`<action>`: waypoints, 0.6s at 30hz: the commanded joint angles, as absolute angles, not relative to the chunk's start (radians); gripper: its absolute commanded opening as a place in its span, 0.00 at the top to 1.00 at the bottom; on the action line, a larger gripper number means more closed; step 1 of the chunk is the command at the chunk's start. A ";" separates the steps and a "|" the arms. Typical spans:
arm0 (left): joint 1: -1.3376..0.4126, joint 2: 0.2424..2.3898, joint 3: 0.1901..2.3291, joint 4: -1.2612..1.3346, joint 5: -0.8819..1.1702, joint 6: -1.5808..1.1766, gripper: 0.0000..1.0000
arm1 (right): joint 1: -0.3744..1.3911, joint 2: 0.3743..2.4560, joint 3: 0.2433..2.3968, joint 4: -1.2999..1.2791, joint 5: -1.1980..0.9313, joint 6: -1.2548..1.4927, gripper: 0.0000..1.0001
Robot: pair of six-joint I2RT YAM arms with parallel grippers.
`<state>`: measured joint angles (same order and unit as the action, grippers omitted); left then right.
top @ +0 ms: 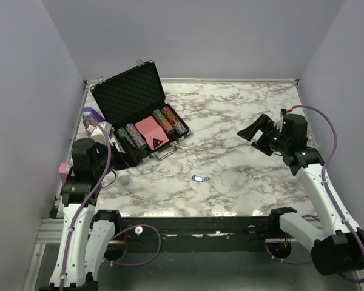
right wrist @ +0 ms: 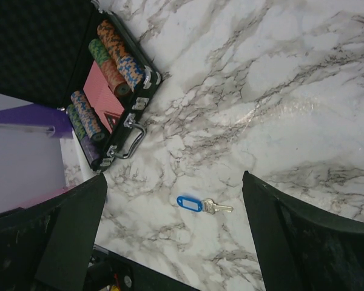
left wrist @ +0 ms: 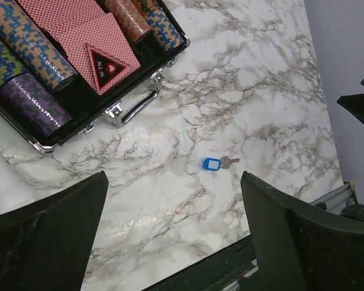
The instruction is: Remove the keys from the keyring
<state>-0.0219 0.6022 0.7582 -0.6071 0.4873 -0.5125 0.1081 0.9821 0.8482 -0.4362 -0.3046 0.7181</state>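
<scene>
The keyring's blue tag [top: 198,178] lies flat on the marble table, near the front edge and between the two arms. One small silvery key [top: 207,179] lies touching its right end. The tag [right wrist: 188,204] and key [right wrist: 218,208] show best in the right wrist view, and the thin ring joining them is barely visible. The left wrist view shows the tag [left wrist: 212,163] and key [left wrist: 230,161] too. My left gripper [left wrist: 174,177] is open and empty, left of the tag. My right gripper [right wrist: 174,177] is open and empty, well above the table to the right [top: 253,134].
An open black case [top: 133,91] with poker chips [top: 170,121] and red cards stands at the back left, its metal handle [left wrist: 136,108] facing the tag. A purple object [top: 91,115] and a pink one [top: 63,169] sit by the left wall. The table's front edge [top: 188,213] is close to the tag.
</scene>
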 commanded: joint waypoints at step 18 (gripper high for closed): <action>-0.402 0.721 0.767 -0.496 0.439 -0.557 0.02 | 0.109 1.003 0.787 -0.482 -0.500 0.723 0.00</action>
<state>-0.2890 0.6689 0.7555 -0.5598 0.5148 -0.5152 0.1081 0.9936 0.8131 -0.4847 -0.4568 0.7258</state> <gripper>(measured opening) 0.988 0.998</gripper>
